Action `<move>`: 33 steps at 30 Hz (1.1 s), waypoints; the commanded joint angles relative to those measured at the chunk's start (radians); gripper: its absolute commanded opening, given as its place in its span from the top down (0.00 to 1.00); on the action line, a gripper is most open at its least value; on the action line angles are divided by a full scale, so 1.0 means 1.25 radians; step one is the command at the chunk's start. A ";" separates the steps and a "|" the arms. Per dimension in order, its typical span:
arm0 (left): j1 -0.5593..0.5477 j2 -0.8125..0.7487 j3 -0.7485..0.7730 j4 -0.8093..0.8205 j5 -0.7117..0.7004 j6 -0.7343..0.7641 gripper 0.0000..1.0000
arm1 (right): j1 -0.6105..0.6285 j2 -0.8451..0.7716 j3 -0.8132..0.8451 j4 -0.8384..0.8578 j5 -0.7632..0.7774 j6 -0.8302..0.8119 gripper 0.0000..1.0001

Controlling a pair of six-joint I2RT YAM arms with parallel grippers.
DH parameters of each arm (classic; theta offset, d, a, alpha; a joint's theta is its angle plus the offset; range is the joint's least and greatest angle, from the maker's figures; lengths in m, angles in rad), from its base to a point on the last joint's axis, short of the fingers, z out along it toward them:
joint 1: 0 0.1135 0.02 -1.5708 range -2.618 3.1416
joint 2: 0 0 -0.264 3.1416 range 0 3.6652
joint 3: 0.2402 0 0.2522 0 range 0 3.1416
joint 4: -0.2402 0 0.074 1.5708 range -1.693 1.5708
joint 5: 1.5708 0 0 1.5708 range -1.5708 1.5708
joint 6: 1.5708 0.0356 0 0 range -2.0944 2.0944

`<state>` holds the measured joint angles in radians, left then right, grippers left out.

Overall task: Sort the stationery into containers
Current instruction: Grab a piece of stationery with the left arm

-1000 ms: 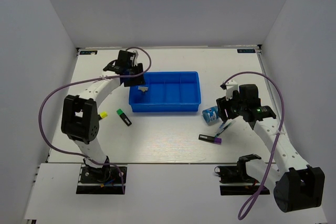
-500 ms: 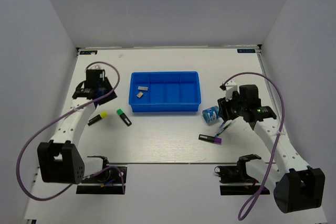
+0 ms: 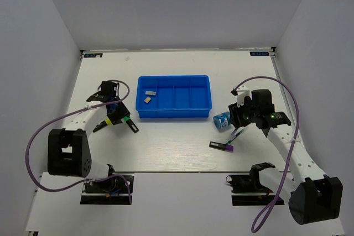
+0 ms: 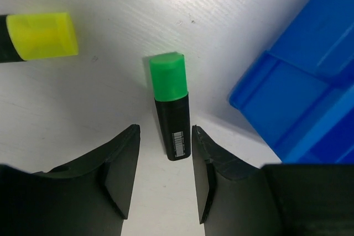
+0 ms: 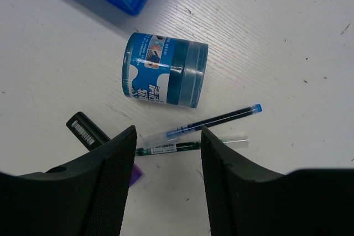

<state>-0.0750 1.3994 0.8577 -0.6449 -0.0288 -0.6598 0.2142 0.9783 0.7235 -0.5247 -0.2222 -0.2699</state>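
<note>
The blue tray [image 3: 172, 105] holds two grey erasers [image 3: 148, 95] in its left compartment. My left gripper [image 3: 116, 117] is open and low over the table just left of the tray. In the left wrist view [image 4: 166, 175] the black end of the green-capped marker [image 4: 172, 111] lies just between its fingertips, not gripped. The yellow-capped marker [image 4: 41, 36] lies to the left. My right gripper [image 3: 239, 123] is open above two thin pens [image 5: 213, 121], with the blue-white jar and the purple-ended marker [image 3: 222, 146] close by.
The tray's corner [image 4: 310, 81] is close on the right of the left gripper. The tray's other compartments hold nothing. White walls enclose the table on three sides. Purple cables loop from both arms.
My left gripper left the tray's left compartment, where a second eraser now lies, swung out left and came down open over the green marker. The right arm has not moved.
</note>
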 commanded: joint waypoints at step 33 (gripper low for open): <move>-0.011 -0.020 0.126 -0.082 0.005 0.082 1.00 | 0.000 -0.027 0.014 0.006 0.005 0.004 0.45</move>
<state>-0.0757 1.5005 0.9287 -0.7231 -0.0662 -0.5964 0.2142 0.9646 0.7235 -0.5247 -0.2115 -0.2695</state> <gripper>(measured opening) 0.407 0.548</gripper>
